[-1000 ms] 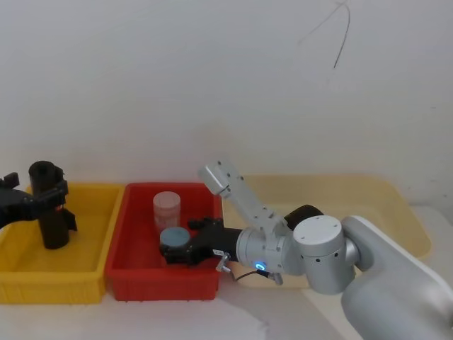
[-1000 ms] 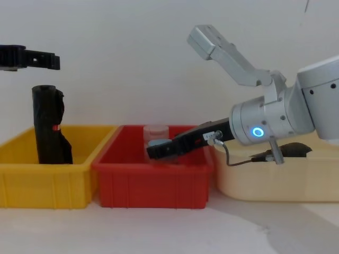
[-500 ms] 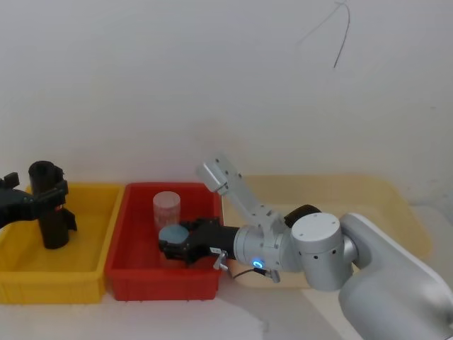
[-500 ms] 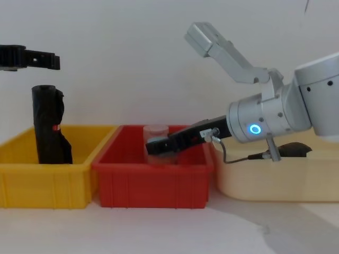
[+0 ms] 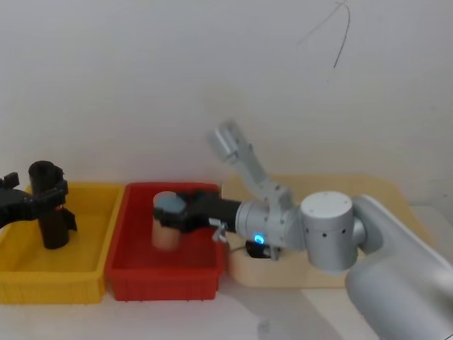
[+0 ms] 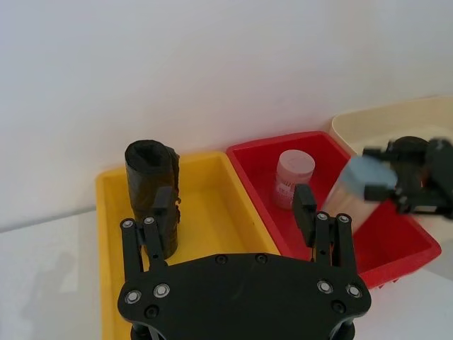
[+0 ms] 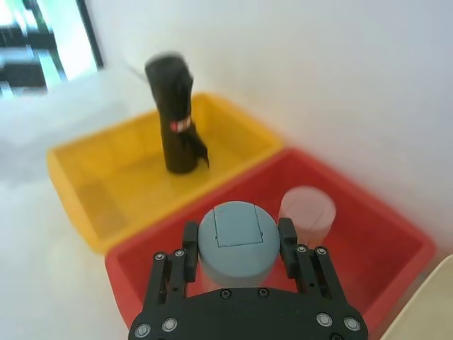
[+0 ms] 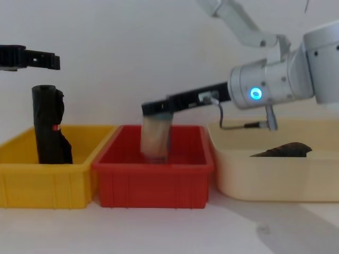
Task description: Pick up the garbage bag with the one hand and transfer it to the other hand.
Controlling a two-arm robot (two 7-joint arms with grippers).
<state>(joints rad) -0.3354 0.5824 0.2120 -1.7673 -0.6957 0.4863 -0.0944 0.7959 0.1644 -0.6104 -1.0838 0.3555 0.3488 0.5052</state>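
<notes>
1. The right gripper, on the blue-lit arm, clenches its fingers on a round blue-lidded jar above the red bin.
2. The left gripper hangs with fingers spread above the yellow bin.
3. A crinkled black garbage bag lies in the cream tub, far right.
4. Another black roll stands upright in the yellow bin.

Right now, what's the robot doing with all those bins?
The right gripper has its jaws shut on a jar with a blue-grey lid and holds it above the red bin. The left gripper hangs open above the yellow bin, where a black roll with a red spot stands upright. The garbage bag lies untouched in the cream bin.
</notes>
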